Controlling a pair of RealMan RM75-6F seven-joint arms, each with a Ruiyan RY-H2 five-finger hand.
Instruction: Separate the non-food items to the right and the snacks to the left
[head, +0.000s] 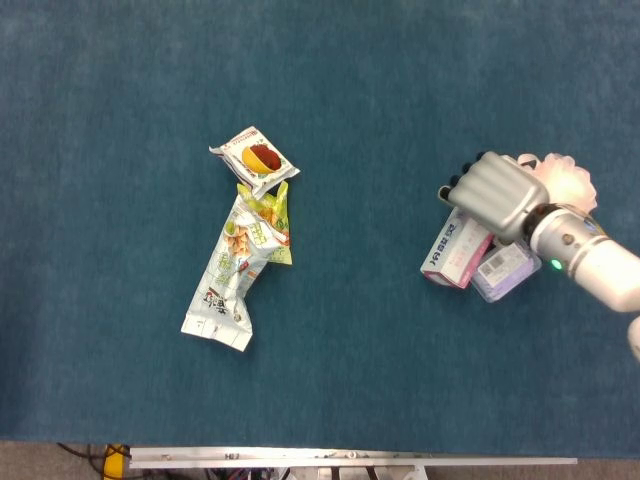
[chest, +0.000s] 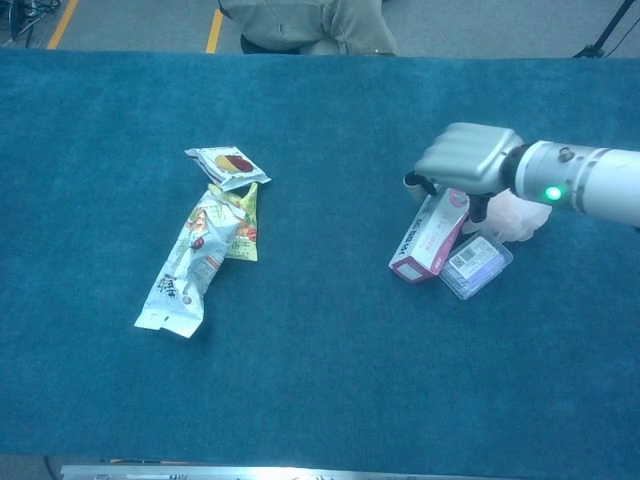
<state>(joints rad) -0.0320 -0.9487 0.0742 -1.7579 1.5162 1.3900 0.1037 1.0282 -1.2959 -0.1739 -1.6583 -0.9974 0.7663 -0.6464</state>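
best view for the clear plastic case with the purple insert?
Chest view. The clear plastic case with the purple insert shows whole, its label visible, beside the pink-and-white carton under the right hand. In the head view, the case is partly hidden by the wrist.

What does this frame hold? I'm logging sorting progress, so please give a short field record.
snacks: small snack packet, yellow-green pouch and long snack bag, clustered at left
non-food: pink box, clear plastic case, pink bath pouf, together at right
right robot hand: on the pink box's upper end
left robot hand: not in view
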